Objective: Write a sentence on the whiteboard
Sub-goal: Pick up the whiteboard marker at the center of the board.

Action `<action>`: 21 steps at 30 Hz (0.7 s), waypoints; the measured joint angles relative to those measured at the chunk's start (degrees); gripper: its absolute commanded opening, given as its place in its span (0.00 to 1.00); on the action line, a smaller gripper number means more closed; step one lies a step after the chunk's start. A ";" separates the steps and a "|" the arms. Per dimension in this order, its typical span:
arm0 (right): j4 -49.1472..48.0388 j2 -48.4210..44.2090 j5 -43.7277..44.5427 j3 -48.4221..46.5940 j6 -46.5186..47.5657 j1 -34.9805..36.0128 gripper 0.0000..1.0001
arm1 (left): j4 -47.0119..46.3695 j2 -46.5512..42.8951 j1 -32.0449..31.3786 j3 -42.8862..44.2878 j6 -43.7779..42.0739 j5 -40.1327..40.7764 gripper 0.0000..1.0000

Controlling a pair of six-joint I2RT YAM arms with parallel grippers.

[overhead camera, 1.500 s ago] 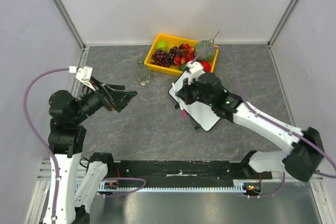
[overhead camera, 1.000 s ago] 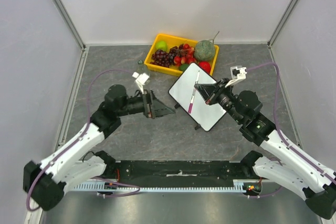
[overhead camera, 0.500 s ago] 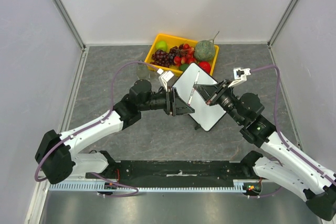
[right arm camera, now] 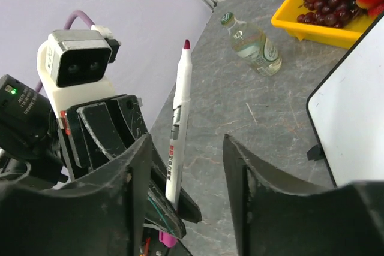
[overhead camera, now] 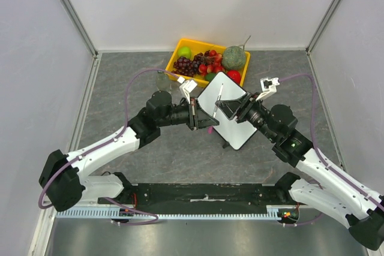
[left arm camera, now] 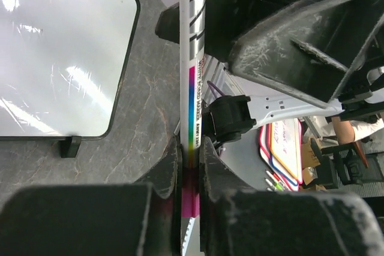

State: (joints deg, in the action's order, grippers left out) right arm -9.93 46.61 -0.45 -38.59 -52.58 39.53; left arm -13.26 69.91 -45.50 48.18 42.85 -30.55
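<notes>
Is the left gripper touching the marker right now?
Touching. The left wrist view shows the left gripper with both fingers pressed against the marker, no gap.

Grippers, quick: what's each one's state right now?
Left gripper: closed on the marker.
Right gripper: open, holding nothing.

This is a robotics lab cell. White panels [overhead camera: 198, 4] on aluminium posts [overhead camera: 70, 10] enclose a grey counter [overhead camera: 120, 64] edged by a cable duct [overhead camera: 204, 213].
</notes>
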 measured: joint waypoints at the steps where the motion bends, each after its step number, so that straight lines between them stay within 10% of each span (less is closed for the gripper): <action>1: 1.84 0.04 0.00 -0.59 1.66 0.00 0.84 | 0.92 -0.39 0.02 0.09 -0.35 0.15 0.02; 4: 8.20 0.94 0.33 -4.28 6.19 0.00 0.98 | 5.77 -2.27 0.35 1.09 -1.44 0.63 0.02; 21: 29.46 8.57 -21.22 -25.75 43.50 0.00 0.98 | 53.62 -9.11 3.43 15.58 -19.45 1.77 0.02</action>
State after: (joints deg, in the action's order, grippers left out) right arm 19.53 55.18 -21.67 -64.34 -9.08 39.53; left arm 40.36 60.80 -42.06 63.77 23.40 -28.77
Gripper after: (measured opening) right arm 0.980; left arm 0.106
